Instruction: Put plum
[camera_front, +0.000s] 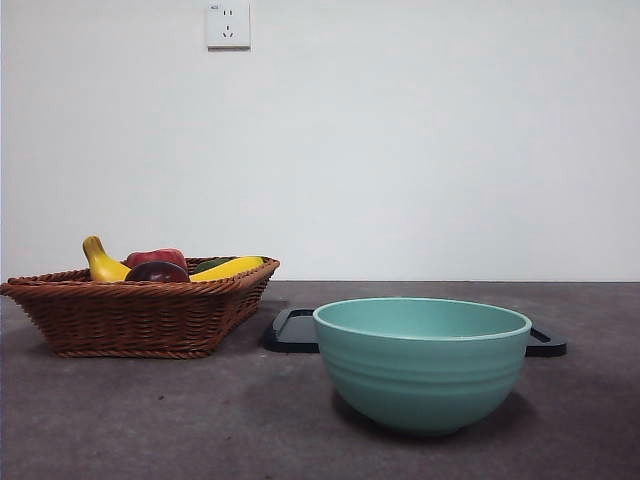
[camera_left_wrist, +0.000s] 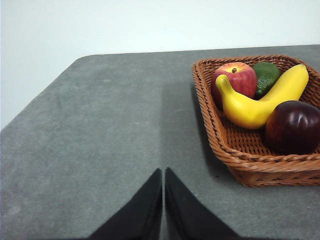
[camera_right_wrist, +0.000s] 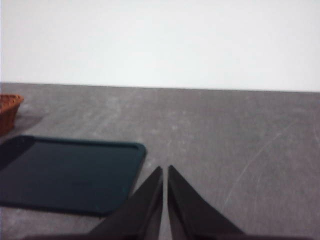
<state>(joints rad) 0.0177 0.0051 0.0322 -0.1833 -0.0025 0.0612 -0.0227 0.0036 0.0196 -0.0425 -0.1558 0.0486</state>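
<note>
Hovering off the plum, left gripper and right gripper jaws pressed together.

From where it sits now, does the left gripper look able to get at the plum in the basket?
Probably yes. The plum lies uncovered in the wicker basket, beside the banana. The left gripper, jaws shut, hovers over bare table with nothing between. It must open first.
</note>
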